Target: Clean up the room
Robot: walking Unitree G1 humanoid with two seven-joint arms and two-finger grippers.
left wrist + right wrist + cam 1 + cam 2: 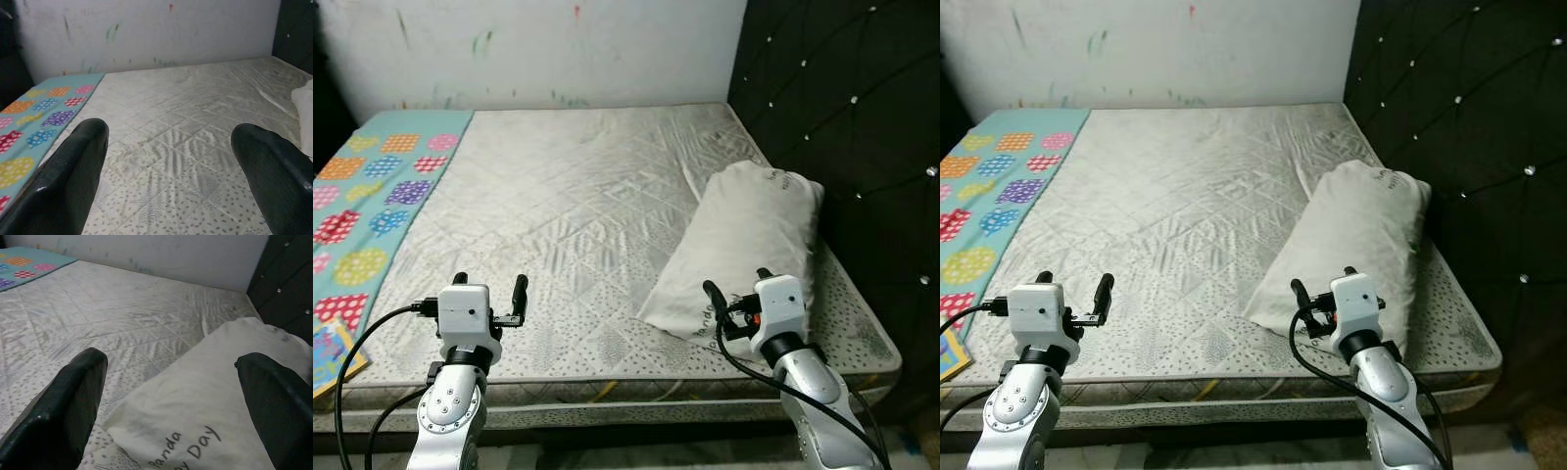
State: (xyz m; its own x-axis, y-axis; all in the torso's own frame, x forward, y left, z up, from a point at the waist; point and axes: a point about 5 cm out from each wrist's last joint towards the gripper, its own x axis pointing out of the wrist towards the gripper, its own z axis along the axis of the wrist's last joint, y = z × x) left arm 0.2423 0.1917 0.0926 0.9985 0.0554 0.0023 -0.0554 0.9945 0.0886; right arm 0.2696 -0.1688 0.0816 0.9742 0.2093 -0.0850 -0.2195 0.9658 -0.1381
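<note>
Beside the black headboard (842, 117), a pillow (749, 250) lies before the right claw (734, 294).

The middle of the big grey quilted bed (568, 215) is wide open. At right, a soft white pillow (749, 245) blocks the way, beside the black padded headboard (862, 117). A bright spotty blanket (372, 196) covers the left edge.
</note>
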